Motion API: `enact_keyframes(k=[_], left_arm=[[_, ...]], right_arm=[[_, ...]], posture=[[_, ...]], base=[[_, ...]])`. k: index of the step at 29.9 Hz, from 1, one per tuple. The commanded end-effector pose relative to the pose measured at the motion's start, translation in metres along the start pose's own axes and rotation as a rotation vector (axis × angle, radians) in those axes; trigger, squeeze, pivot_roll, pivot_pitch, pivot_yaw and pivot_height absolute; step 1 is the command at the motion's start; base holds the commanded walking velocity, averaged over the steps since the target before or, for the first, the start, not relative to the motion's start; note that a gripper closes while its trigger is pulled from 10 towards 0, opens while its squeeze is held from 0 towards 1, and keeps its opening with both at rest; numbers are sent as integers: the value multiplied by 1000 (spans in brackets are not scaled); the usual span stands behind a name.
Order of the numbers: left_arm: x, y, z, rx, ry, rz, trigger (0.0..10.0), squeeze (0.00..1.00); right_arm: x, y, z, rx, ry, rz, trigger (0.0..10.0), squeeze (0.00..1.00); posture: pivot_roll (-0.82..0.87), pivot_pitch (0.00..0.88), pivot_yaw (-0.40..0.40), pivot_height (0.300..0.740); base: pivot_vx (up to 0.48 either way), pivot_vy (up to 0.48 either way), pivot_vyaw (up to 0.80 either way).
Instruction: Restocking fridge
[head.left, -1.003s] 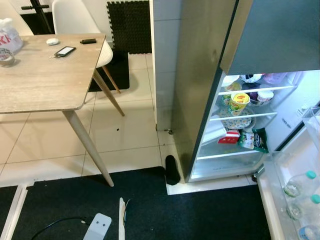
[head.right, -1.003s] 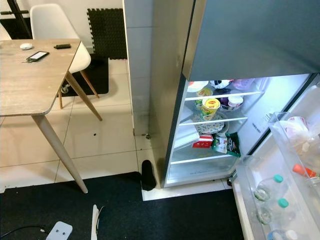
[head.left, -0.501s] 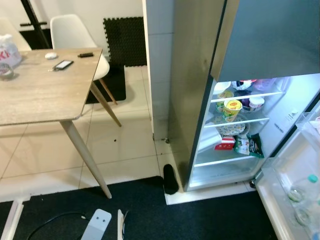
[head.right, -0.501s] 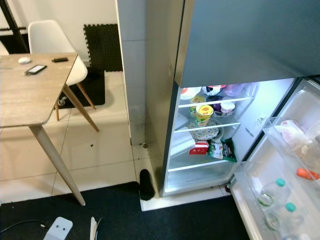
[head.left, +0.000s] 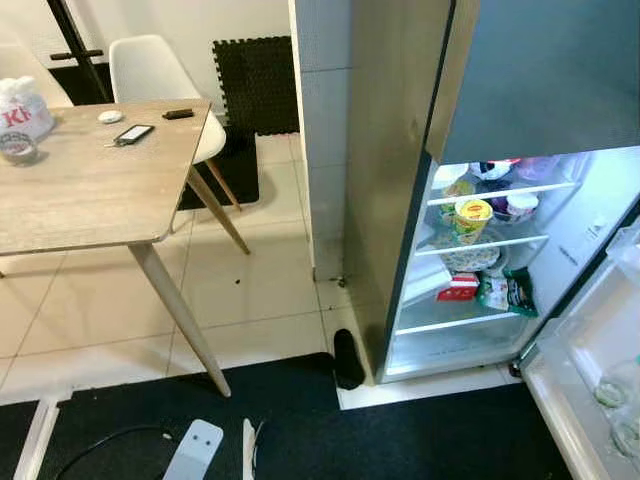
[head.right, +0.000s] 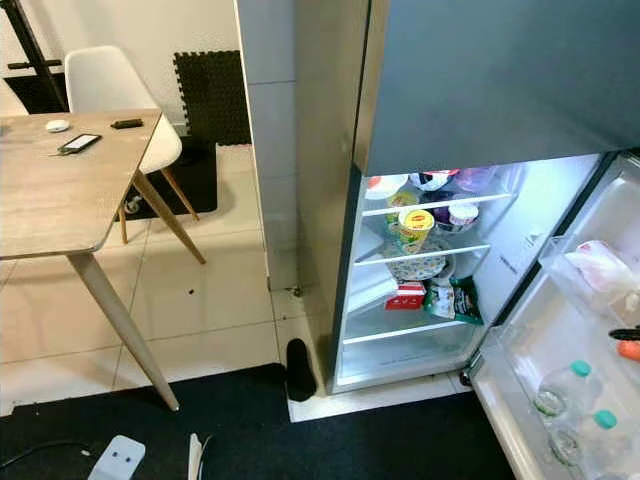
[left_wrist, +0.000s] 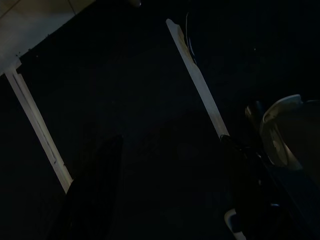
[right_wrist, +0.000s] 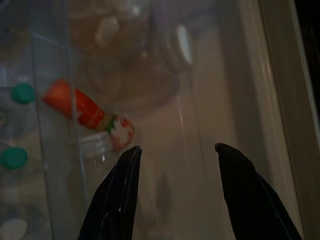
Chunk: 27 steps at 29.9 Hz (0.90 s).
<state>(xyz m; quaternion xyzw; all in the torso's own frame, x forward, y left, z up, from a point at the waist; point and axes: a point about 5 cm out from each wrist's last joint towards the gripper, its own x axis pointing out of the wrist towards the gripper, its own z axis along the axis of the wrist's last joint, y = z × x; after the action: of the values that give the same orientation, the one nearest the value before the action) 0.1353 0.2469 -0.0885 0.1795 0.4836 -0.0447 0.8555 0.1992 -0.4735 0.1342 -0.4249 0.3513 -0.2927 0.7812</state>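
Right eye view: the tall grey-fronted fridge (head.right: 480, 80) stands with its lower door swung open, lit white shelves (head.right: 420, 252) facing the robot. On the middle shelf sits a yellow tub with a red and yellow label (head.right: 415, 226); the label's writing is too small to read. Below it lie a patterned plate (head.right: 418, 267), a red and white carton (head.right: 406, 296) and a dark green packet (head.right: 452, 299). In the open door's clear plastic bins (head.right: 560, 350) stand clear bottles with teal caps (head.right: 581, 369), and higher up a pale crumpled bag (head.right: 600, 265).

The right gripper (right_wrist: 175, 150) is over that door bin, its two black fingers (right_wrist: 122, 185) spread apart and holding nothing. Just beyond them, through the clear bin wall, lies an orange-red tube or bottle with a printed label (right_wrist: 87, 112), its print blurred. A black fingertip shows at the door's edge beside an orange item (head.right: 630, 349).

To the left stands a light wooden table (head.left: 90, 190) carrying a phone (head.left: 131, 133) and a white bag with red letters "K" (head.left: 22, 108). A white chair (head.left: 160, 75) sits behind it.

The left gripper (left_wrist: 165, 200) hangs over dark carpet; whether its fingers are parted cannot be told.
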Motion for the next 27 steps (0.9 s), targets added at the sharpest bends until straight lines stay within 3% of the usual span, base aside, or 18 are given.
enact_keyframes(k=[1,4,8,13,16,17,27], left_arm=[[-1,-1,-3,-3,8,-4,10000,0],[-1,-1,-2,-3,7,-3,10000,0],[0,-1,-2,-7,6,0,10000,0],[0,-1,-2,-20,6,7,10000,0],[-2,-1,-6,-25,12,6,10000,0],[-2,-1,-8,-24,15,5,10000,0],[-1,-2,-4,-22,5,4,10000,0]], right_arm=[[1,0,1,15,16,-18,10000,0],[1,-7,-3,64,51,-38,10000,0],[0,-2,-11,35,94,-1,10000,0],[-2,11,-22,-8,142,75,10000,0],[-5,30,-30,-35,174,184,10000,0],[-6,38,-30,-29,173,227,10000,0],[-5,57,-10,-23,100,341,10000,0]], posture=[[-31,0,0,740],[-24,0,0,740],[-16,0,-8,740],[-7,0,-16,740],[-4,0,-12,740],[-3,0,-12,740],[-7,0,-3,740]], base=[[0,0,0],[0,0,0],[0,0,0],[0,0,0],[0,0,0],[0,0,0],[0,0,0]])
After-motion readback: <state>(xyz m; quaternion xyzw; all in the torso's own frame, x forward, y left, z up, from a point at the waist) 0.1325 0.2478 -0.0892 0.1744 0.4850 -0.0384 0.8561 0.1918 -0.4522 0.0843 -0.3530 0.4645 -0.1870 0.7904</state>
